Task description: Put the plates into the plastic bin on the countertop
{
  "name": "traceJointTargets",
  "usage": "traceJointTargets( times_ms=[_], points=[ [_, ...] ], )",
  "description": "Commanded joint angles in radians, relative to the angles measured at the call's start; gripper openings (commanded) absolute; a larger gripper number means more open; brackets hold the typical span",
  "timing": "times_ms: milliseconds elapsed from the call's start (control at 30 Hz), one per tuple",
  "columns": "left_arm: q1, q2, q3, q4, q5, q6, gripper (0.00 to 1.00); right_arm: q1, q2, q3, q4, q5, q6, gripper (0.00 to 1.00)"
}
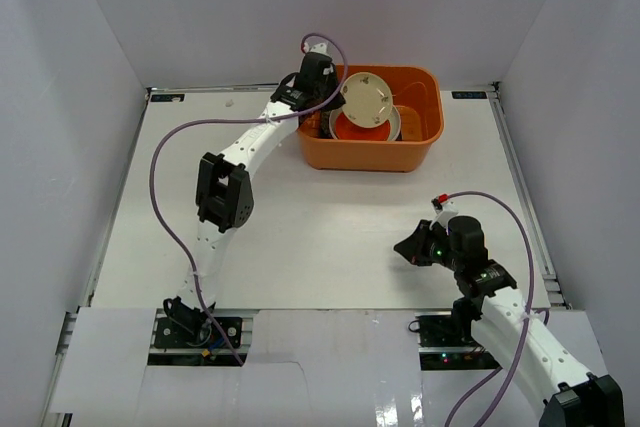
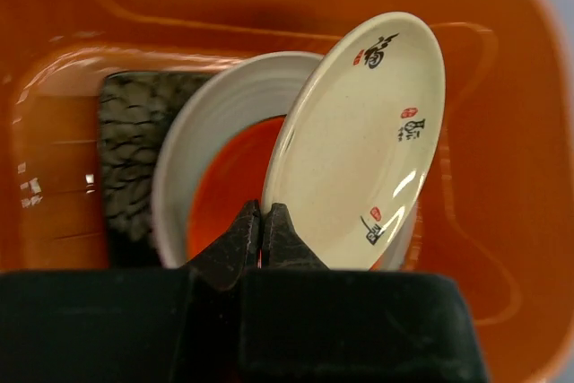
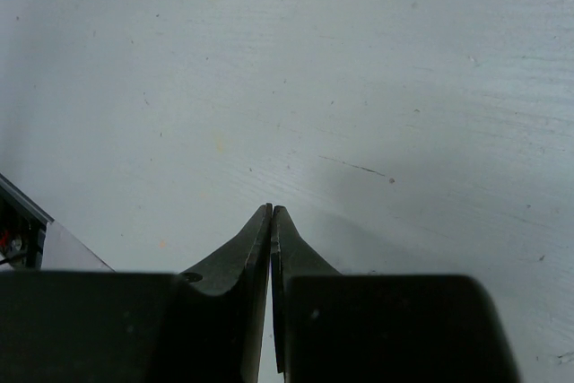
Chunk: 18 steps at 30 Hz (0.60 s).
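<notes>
Counter (image 1: 330,237): white, flat, walled in white on 3 sides. The 2 arms reach over it from the near edge.

Bin (image 1: 420,152): orange tub at the far edge, right of centre. Holds 3 plates that I can count.
- Black plate (image 2: 130,159): square, patterned, lying flat at the bottom on the bin's left side, partly covered.
- Red plate (image 1: 355,130): round, orange-red centre with a pale rim, overlapping the black plate and tilted.
- Cream plate (image 1: 368,99): round, standing steeply on edge above the red plate, inside the bin's outline.

View differences: the top view shows the cream plate's decorated upper face, with its marks small. The left wrist view shows its upper face (image 2: 359,141), with dark characters and small red marks near the rim. The black plate is clear only from the left wrist. That view also shows the glossy bin wall (image 2: 502,177). The right wrist view shows bare counter only.

Left gripper (image 2: 261,221): over the bin's left rim, fingers pinched together on the cream plate's lower rim.

Right gripper (image 3: 271,221): fingers closed tip to tip, holding nothing, just above the counter at near right (image 1: 405,247), well apart from the bin.
</notes>
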Motion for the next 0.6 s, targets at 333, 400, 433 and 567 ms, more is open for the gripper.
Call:
traceJointTargets(
  times_ms=[333,400,433,567],
  points=[
    [0.034,0.018,0.03,0.075,0.059,-0.016,0.61,0.033,-0.004,0.095,-0.03,0.025,-0.043,0.13],
    [0.035,-0.011,0.023,0.076,0.062,-0.008,0.77,0.031,-0.001,0.119,-0.033,0.022,-0.04,0.19],
    [0.034,-0.022,0.022,0.078,0.065,-0.004,0.91,0.033,0.003,0.13,-0.036,0.016,-0.039,0.25],
    [0.034,-0.103,0.022,0.087,0.091,0.025,0.98,0.033,0.005,0.2,-0.053,0.033,-0.045,0.43]
  ],
)
